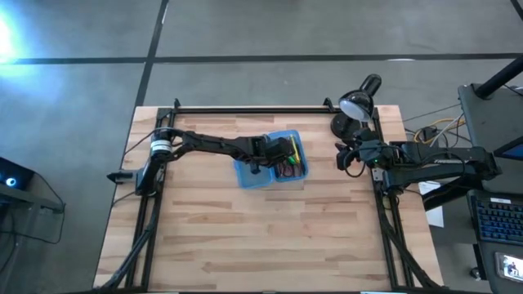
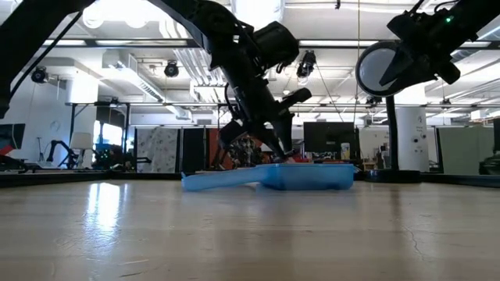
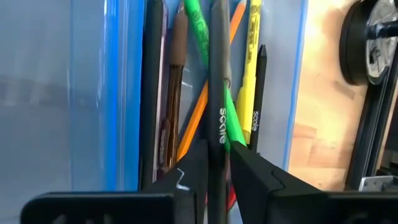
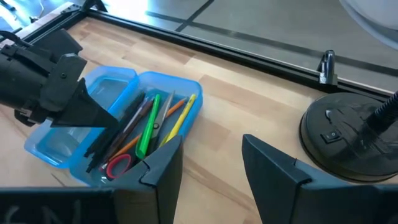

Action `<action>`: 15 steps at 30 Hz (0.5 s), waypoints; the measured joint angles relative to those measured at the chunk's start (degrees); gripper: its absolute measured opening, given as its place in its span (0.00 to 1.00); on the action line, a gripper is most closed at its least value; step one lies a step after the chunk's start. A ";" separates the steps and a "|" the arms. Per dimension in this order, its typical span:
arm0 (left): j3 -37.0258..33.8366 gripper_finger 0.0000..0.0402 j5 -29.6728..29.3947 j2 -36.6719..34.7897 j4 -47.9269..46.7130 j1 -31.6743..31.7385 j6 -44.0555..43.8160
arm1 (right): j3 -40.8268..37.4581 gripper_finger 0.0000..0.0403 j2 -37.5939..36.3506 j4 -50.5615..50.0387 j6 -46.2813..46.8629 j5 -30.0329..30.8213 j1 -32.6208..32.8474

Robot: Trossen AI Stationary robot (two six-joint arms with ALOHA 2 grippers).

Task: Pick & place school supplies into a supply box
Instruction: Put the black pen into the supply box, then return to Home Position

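The supply box (image 1: 249,174) is a translucent blue case lying open at the table's middle, also seen in the low view (image 2: 306,176) and the right wrist view (image 4: 107,84). Its right half holds the pens: green (image 3: 200,37), yellow (image 3: 250,68), orange (image 3: 194,121), brown (image 3: 177,56) and black ones. Red scissor handles (image 4: 118,165) lie at the box's near end. My left gripper (image 3: 219,152) reaches down into that half, shut on a dark grey pen (image 3: 219,74). My right gripper (image 4: 208,149) is open near the table's right edge (image 1: 341,155), apart from the box. My left gripper pinches the dark grey pen (image 3: 219,134) between its two fingers, one on each side of the shaft. It comes from above, slanting down into the box. The pen runs on ahead of the fingers, lying over the green pen and the others in the box.
A black desk lamp stands at the table's far right corner, its round base (image 4: 348,134) close to my right gripper and its head (image 1: 359,100) over the far edge. A metal frame rail (image 1: 261,110) runs along the far edge. Bare wooden tabletop (image 1: 261,237) lies nearer.
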 joint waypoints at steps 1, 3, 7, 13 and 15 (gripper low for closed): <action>0.00 0.13 -0.56 0.00 0.08 0.00 0.28 | 0.00 0.39 0.00 0.00 0.00 0.00 0.00; 0.00 0.15 -0.98 0.00 0.09 -0.11 0.38 | -0.01 0.39 0.00 -0.02 0.00 -0.06 0.00; 0.00 0.19 -0.97 0.00 0.09 -0.19 0.40 | -0.02 0.39 -0.02 -0.06 0.00 -0.11 0.00; 2.45 0.21 -2.93 -2.03 -0.10 -1.81 8.42 | -0.02 0.39 -0.06 -0.06 -2.14 -0.17 -0.01; 3.28 0.21 -6.81 -4.06 0.09 -3.25 12.98 | -0.02 0.39 -0.10 -0.06 -3.53 -0.18 0.00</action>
